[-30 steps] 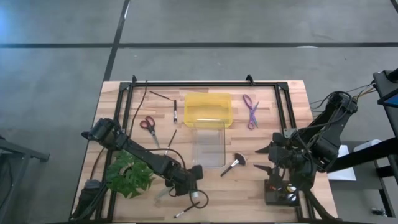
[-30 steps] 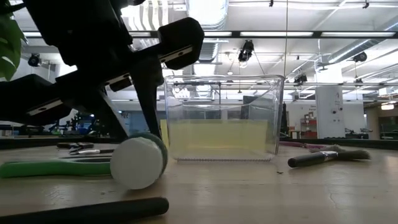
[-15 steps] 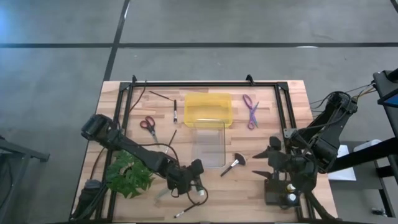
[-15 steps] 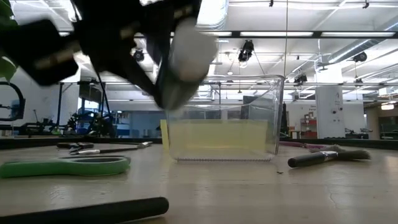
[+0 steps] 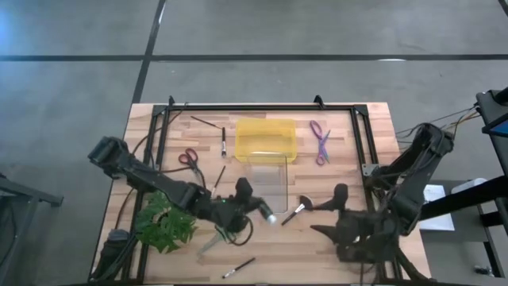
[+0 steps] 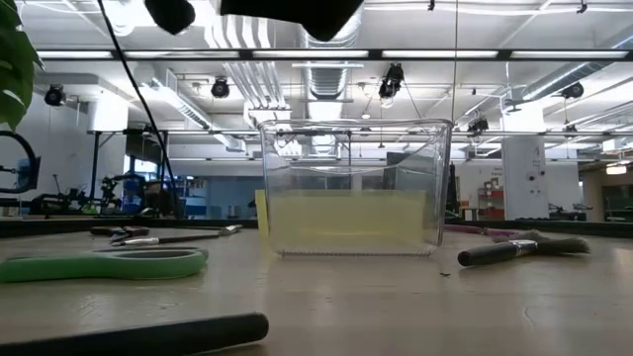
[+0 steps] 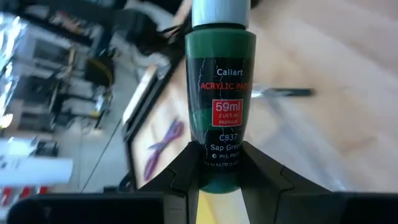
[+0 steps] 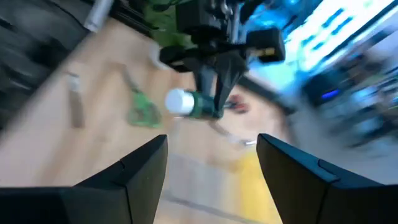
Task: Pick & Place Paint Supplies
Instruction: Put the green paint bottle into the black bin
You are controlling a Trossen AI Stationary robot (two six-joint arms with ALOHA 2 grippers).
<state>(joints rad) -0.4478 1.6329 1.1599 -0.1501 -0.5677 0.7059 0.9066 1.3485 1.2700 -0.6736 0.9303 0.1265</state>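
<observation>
A green paint bottle with a white cap [image 7: 220,81] is held by my left gripper [image 7: 221,158]. In the high view this gripper [image 5: 255,210] hovers by the near end of the clear bin [image 5: 267,187], bottle [image 5: 268,215] in hand. My right gripper [image 8: 214,180] is open, high over the table's near right part [image 5: 327,219], and faces the bottle [image 8: 189,103]. The broad-headed brush [image 5: 298,210], purple scissors [image 5: 320,141], red scissors [image 5: 189,159], green scissors [image 6: 99,265] and thin brushes [image 5: 238,268] lie flat on the table. My left gripper pinches the bottle by its bottom end [image 7: 221,146] between its two fingers [image 7: 180,171]. The rest of the bottle sticks out past the fingertips, white cap [image 7: 220,12] farthest from them. The bottle is lifted clear of the table, its cap toward the table's right.
A yellow box [image 5: 266,139] stands at the clear bin's far end. A leafy plant [image 5: 163,222] sits near the left front. More thin brushes [image 5: 206,121] and a pen [image 5: 224,141] lie toward the far left. A dark handle [image 6: 138,336] lies at the near edge.
My left gripper has lifted the green bottle from where it lay near the table's near edge. It has carried the bottle up and toward the far right, to the clear bin's near end. My right gripper has moved toward the near edge and leftward.
</observation>
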